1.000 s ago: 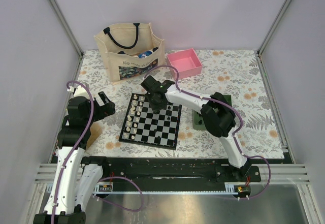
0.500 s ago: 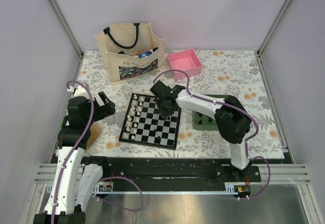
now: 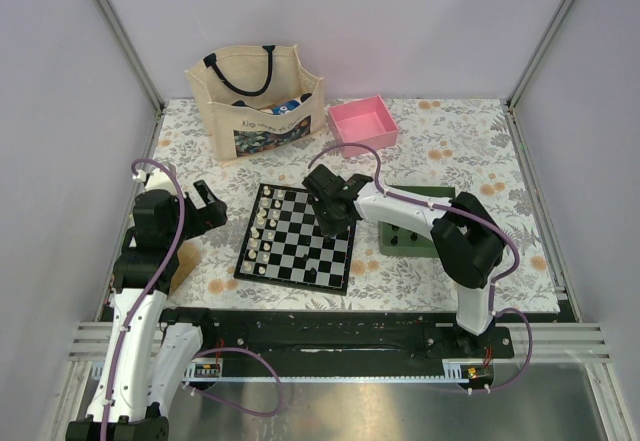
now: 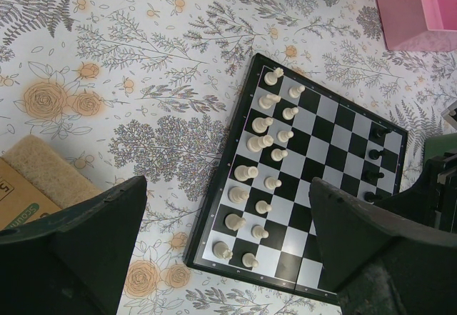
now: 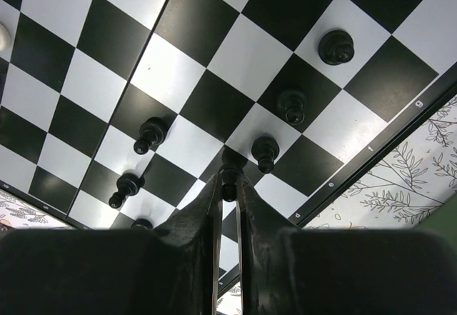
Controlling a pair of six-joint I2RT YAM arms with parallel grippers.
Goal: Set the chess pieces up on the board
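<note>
The board (image 3: 300, 256) lies at the table's middle, with cream-white chessmen in two columns on its left side (image 4: 260, 143). Several black chess pieces (image 5: 293, 105) stand along its right side (image 4: 375, 154). My right gripper (image 5: 228, 183) is shut on one black chess piece (image 5: 229, 163), held low over a square by the board's right rim (image 5: 178, 72), close beside a standing black piece (image 5: 265, 151). In the top view it (image 3: 333, 226) hangs over the board's right half. The left gripper (image 4: 227, 186) (image 3: 205, 206) stays open and holds nothing, raised left of the board.
A green tray (image 3: 410, 226) lies just right of the board, partly under the right arm. A pink box (image 3: 363, 123) and a beige tote bag (image 3: 255, 101) stand at the back. A cardboard piece with a tan pad (image 4: 36, 179) lies left of the board.
The right gripper has moved rightward and a little nearer across the board, carrying the black piece to the right-hand columns. The left arm has stayed still.
</note>
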